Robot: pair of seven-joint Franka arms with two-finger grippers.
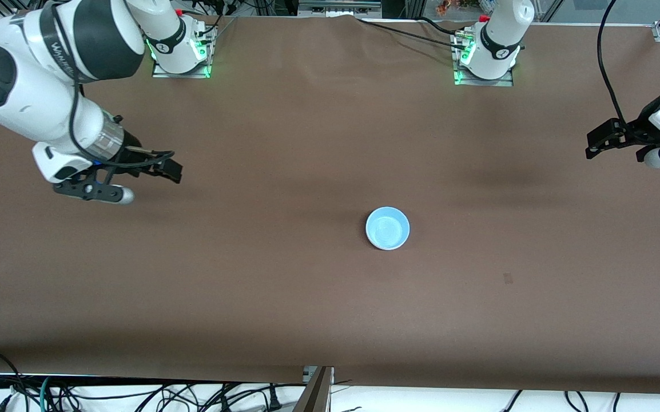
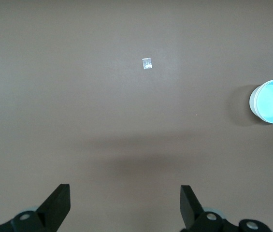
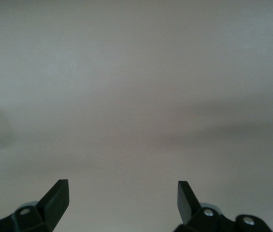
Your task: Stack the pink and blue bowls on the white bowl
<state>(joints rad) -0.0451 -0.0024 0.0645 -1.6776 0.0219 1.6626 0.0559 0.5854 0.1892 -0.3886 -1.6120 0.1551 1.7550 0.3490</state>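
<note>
**Both grippers free, blue bowl on top**

My left gripper (image 2: 125, 205) hung spread wide, holding nothing, over the table's (image 1: 284, 297) left-arm end. My right gripper (image 3: 123, 200), equally released, hung over the right-arm end. Blue bowl (image 1: 388, 228) sat mid-table; bowls beneath it unclear.
</note>
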